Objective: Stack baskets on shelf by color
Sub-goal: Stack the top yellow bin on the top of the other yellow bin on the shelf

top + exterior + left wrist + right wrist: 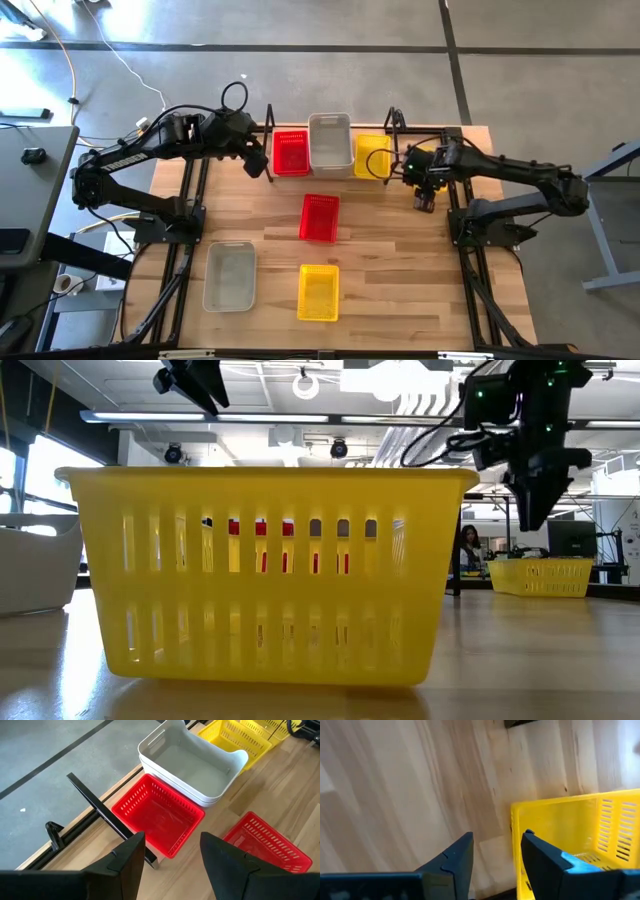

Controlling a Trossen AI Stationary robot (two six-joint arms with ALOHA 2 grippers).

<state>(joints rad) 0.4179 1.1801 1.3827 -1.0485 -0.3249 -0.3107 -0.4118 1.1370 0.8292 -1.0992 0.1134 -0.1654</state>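
Along the table's far edge, a red basket (291,153), a clear-grey basket (330,143) and a yellow basket (372,156) sit in a row on the shelf (452,135). The right gripper (424,197) hangs at another yellow one, right of the row, fingers parted and empty. The left gripper (256,160) hangs spread and empty by the red one.

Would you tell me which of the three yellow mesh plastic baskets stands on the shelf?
The yellow mesh basket next to the clear-grey baskets; the other two yellow baskets lie on the tabletop.

Three baskets (330,145) sit side by side on the shelf (452,137) at upper centre of the high view, with four more baskets (319,218) spread across the tabletop (400,280) below and beside them.
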